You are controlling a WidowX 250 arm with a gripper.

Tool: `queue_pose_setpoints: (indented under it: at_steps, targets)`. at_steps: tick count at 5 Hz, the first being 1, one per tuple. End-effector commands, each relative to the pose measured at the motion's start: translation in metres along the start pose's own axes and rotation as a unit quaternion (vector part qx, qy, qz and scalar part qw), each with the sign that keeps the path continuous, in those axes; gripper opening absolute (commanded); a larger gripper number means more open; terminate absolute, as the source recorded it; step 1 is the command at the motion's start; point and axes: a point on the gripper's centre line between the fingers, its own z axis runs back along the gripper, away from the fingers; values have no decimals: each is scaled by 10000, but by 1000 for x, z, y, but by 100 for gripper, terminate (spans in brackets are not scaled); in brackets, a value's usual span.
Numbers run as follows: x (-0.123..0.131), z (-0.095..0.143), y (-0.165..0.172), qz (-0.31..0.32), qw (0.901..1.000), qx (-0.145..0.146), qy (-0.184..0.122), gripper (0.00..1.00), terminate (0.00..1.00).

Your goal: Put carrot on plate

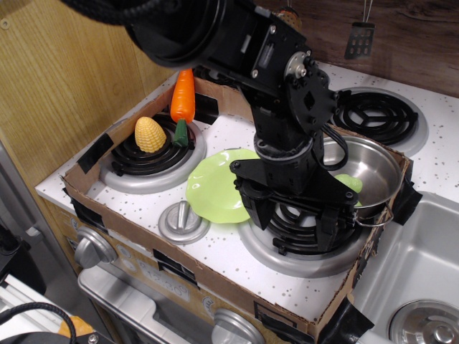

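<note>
Carrot lies at the far left, stem end down on the rim of the left burner, just beside the corn cob. Right of them sits the lime-green plate, partly under the gripper, fingers spread wide, empty. Steel pot stands right.

The carrot, bright orange and tapered with a dark green stem end, stands nearly upright, stem down, at the back edge of the left burner. The plate, round and light lime-green, lies flat on the speckled stovetop, well apart from the carrot, its right side hidden
</note>
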Motion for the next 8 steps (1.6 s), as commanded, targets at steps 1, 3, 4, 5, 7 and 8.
queue_pose_setpoints:
  at_steps: [1, 3, 4, 5, 7, 8]
  targets:
    - [0, 0, 0, 0, 10000, 0, 0, 100, 0]
    - [32, 28, 27, 361, 9974, 631, 6, 100, 0]
    - [55, 40, 50, 475, 9928, 1102, 31, 100, 0]
    - [78, 41, 83, 555, 9846, 1660, 4, 100, 0]
    - [106, 37, 139, 436, 9717, 2321, -48, 100, 0]
    - [116, 41, 157, 204, 9635, 2671, -17, 100, 0]
